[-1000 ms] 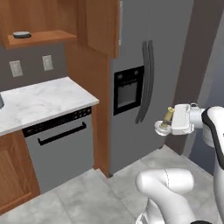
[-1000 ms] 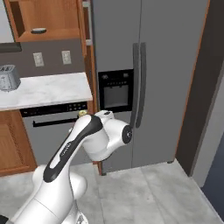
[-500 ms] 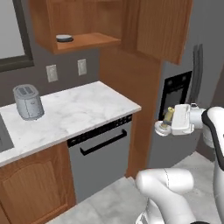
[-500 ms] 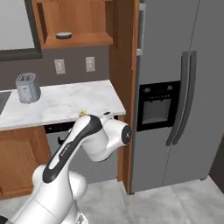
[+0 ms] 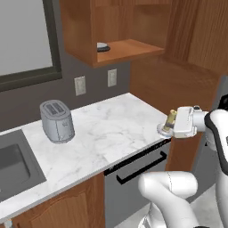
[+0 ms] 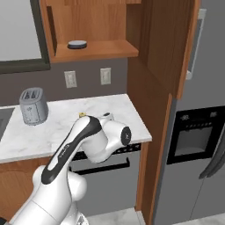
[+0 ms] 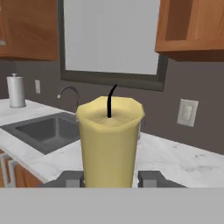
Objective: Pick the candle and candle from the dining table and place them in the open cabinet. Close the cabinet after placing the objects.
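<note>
My two base cameras look forward and down from behind the arm, sharing the toaster (image 5: 57, 120) (image 6: 33, 106); my hand camera sits close behind the candle (image 7: 110, 140).

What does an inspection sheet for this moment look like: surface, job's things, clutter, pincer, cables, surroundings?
Surface: marble counter, bare near its right end.
Job's things: stick candle on its silver dish, upright in the pincer; open cabinet above the counter.
Clutter: toaster on the counter; flat dark dish on the cabinet shelf.
Pincer: pincer shut on the candle, beside the counter's right end.
Cables: nothing seen.
Surroundings: sink, paper towel roll, wall outlets, dishwasher front.
</note>
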Controlling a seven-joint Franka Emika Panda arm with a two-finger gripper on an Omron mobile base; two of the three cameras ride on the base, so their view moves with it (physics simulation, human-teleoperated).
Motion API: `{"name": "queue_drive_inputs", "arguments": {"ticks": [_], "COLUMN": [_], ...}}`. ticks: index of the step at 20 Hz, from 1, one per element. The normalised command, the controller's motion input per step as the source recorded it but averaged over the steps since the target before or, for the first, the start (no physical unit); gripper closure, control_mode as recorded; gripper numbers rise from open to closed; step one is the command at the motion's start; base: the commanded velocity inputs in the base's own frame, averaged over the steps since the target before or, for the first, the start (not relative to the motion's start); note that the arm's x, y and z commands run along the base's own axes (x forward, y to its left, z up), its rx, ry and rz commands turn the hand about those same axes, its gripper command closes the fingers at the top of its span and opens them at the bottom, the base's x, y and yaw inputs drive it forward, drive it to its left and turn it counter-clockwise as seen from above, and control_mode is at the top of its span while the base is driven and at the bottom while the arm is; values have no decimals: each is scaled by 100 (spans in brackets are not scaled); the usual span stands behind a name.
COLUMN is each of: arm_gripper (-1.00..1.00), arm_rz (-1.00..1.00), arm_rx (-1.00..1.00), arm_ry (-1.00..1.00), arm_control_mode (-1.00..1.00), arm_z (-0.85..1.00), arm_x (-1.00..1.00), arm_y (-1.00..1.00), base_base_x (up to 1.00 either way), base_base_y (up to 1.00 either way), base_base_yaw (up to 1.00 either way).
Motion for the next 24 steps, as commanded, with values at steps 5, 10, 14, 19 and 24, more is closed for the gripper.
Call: {"name": "queue_drive_inputs", "arguments": {"ticks": [5,10,14,19,24], "arm_gripper": [100,100,100,100,100], "arm_rz": [0,0,0,0,0], "arm_rx": [0,0,0,0,0], "arm_ry": [0,0,0,0,0], "arm_control_mode": [100,100,100,100,100], "arm_z": [0,0,0,0,0], "arm_x": [0,0,0,0,0], "arm_y": [0,0,0,0,0], "base_base_x": [49,31,22,8,0], "base_base_y": [1,-26,-56,-33,0], "base_base_yaw": [5,8,7,3,0]}}
